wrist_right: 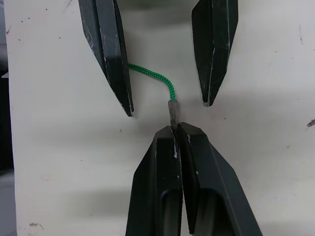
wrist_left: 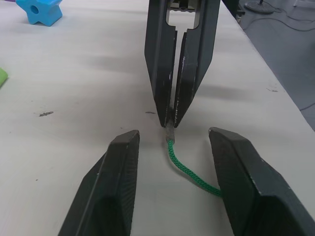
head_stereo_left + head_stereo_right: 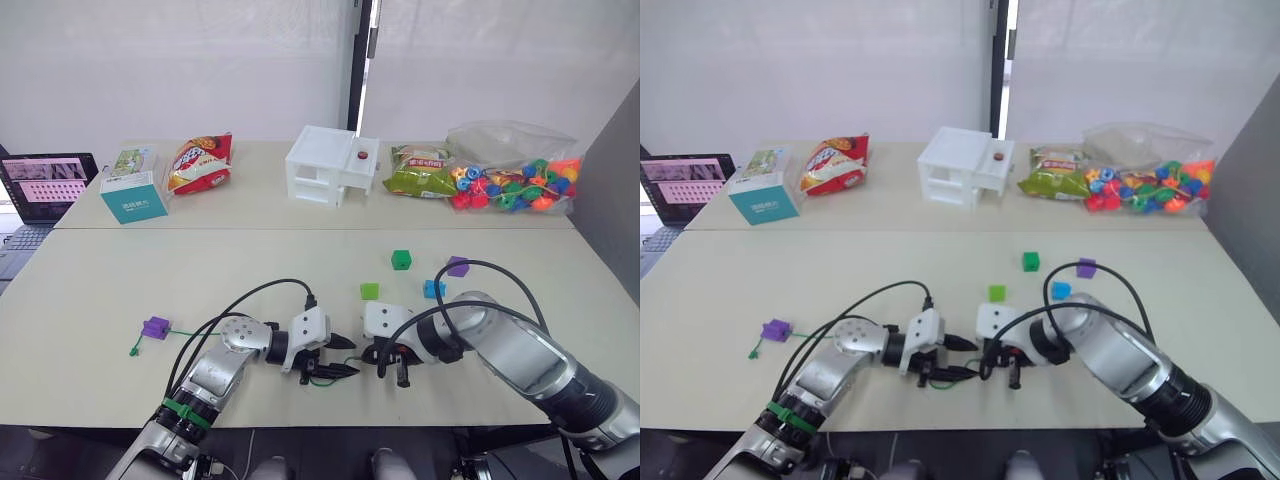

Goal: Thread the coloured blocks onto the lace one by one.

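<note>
The right gripper has its jaws clamped on the grey tip of the thin green lace, low over the pale surface. The left gripper waits beside with jaws apart. It should close only behind the tip, gently.

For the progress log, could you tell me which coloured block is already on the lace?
The purple block on the table's left, with the green lace through it; the others lie loose.
</note>
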Action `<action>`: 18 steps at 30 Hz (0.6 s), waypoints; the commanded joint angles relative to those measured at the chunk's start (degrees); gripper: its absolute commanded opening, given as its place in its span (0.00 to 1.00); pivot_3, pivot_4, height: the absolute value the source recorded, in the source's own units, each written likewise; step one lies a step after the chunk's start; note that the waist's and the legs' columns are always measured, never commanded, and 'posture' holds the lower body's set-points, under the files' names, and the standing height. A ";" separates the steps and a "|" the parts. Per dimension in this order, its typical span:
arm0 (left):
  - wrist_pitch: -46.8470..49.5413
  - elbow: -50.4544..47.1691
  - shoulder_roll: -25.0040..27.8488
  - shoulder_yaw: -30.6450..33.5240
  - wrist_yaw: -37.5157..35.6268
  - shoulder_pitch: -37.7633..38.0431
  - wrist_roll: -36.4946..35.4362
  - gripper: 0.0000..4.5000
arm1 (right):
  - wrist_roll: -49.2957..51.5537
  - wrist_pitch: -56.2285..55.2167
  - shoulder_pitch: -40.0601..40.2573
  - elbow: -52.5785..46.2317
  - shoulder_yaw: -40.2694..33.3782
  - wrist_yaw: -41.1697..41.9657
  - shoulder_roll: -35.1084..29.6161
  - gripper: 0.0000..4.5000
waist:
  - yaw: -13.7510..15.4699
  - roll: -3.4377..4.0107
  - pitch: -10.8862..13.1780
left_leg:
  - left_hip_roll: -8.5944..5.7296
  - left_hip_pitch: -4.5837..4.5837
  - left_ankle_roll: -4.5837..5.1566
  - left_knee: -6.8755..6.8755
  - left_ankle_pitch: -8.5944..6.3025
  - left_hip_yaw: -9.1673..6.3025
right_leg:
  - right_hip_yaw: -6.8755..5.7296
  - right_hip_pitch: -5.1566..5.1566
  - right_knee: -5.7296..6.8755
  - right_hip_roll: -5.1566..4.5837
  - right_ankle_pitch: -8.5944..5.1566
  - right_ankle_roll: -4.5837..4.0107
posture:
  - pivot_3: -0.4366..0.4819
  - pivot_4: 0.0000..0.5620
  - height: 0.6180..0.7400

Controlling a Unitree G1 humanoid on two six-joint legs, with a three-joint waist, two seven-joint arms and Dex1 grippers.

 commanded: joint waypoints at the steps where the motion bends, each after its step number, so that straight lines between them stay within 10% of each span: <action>1: 0.21 -0.98 -0.49 -0.74 0.05 -0.06 0.34 0.20 | -0.38 -0.46 0.47 -1.03 -0.15 0.07 -0.23 0.00 | 0.00 0.00 0.00 | 0.00 0.00 0.00 0.00 0.00 0.00 | 0.00 0.00 0.00 0.00 0.00 0.00 | 0.48 0.27 1.00; 4: 0.18 -1.08 -0.71 -0.92 -0.04 0.06 0.53 0.01 | -0.38 -0.48 0.55 -1.07 -0.22 0.06 -0.12 0.00 | 0.01 0.00 -0.01 | 0.00 0.00 0.00 0.00 0.00 0.00 | 0.00 0.01 0.00 0.00 0.00 0.00 | 0.48 0.27 1.00; 18: -0.62 0.02 -1.73 -0.82 0.22 -0.44 1.17 0.00 | 2.11 0.82 3.16 -4.50 -5.63 1.38 -3.76 0.07 | 0.58 0.00 -0.03 | -0.02 0.02 0.01 0.04 -0.01 -0.01 | -0.01 0.07 -0.03 -0.01 0.00 0.01 | 0.48 0.27 1.00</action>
